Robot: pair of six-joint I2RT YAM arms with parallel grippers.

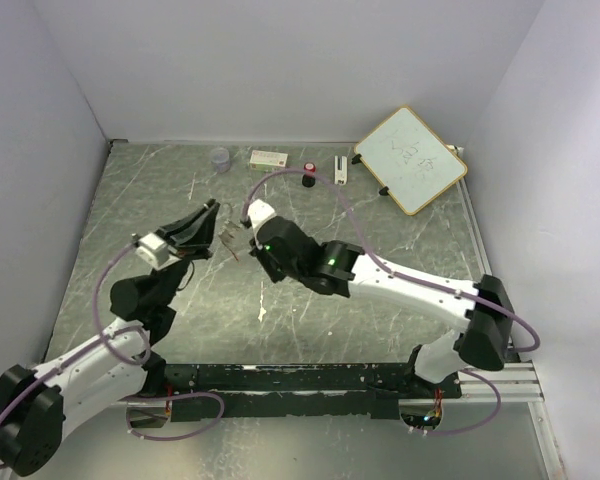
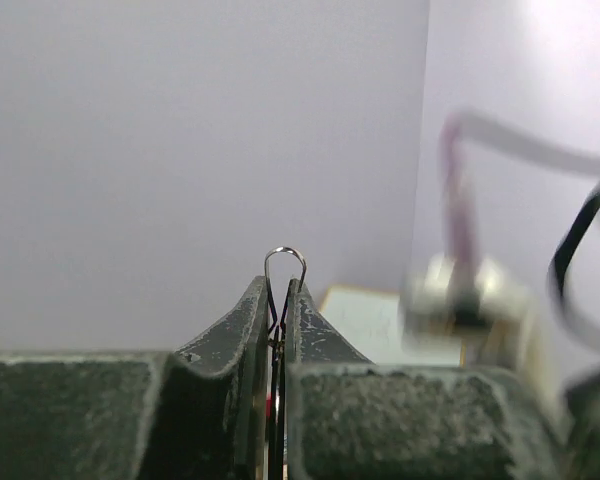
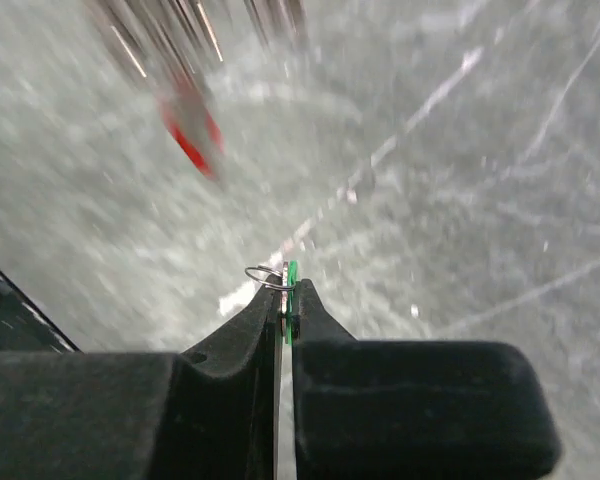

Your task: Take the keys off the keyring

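Observation:
My left gripper (image 2: 283,290) is shut on the keyring (image 2: 285,262), and a thin silver wire loop pokes up between its tips. A speck of red shows low in the gap. My right gripper (image 3: 288,295) is shut on the green key (image 3: 292,275), which carries a small silver ring (image 3: 263,275) at its tip. Beyond it hangs the red key (image 3: 192,135), blurred, under blurred silver metal. In the top view the left gripper (image 1: 208,215) and the right gripper (image 1: 248,228) are held close together above the table's middle, with the keys (image 1: 228,242) dangling between them.
Along the back of the table stand a clear cup (image 1: 220,159), a white box (image 1: 269,158), a black knob with a red top (image 1: 308,178), a small white block (image 1: 340,170) and a tilted whiteboard (image 1: 410,158). White walls close in three sides.

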